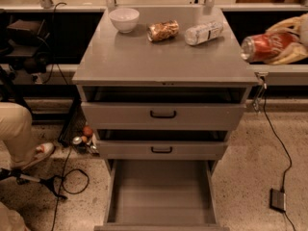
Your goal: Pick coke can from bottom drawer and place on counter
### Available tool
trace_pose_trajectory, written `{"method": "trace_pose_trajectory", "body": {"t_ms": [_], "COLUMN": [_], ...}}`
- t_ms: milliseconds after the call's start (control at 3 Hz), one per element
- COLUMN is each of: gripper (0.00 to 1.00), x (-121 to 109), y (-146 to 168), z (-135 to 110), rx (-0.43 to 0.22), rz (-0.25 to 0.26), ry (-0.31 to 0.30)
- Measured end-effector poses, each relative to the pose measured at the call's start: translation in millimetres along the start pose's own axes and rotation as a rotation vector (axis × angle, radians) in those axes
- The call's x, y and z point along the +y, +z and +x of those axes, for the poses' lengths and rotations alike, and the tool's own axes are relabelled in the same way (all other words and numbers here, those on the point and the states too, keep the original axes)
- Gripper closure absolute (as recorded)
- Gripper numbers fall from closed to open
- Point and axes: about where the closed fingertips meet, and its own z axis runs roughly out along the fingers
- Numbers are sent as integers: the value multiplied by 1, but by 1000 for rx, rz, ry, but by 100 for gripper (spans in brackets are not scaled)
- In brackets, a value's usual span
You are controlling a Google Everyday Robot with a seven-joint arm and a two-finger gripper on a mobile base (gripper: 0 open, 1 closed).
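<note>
the tool (pixel 283 42) pinches the coke can (pixel 260 47), held sideways in the air. the tabletop (pixel 159 61) edge lies just left of the tool; the open bottom drawer (pixel 161 196) sits well below-left.

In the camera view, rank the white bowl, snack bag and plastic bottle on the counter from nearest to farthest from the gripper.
The gripper is at the right edge, beside the counter, and its fingers hold the coke can.
1. plastic bottle, back right of the counter.
2. snack bag, back middle.
3. white bowl, back left.
</note>
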Motion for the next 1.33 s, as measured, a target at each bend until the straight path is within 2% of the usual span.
{"method": "trace_pose_trajectory", "body": {"t_ms": [667,1333], "gripper": [100,100], "x": [-27,-42], "y": [52,109], "z": [-23,-24], "rx": [-30,14], "rz": [-138,-220], "ry": [-78,-110]}}
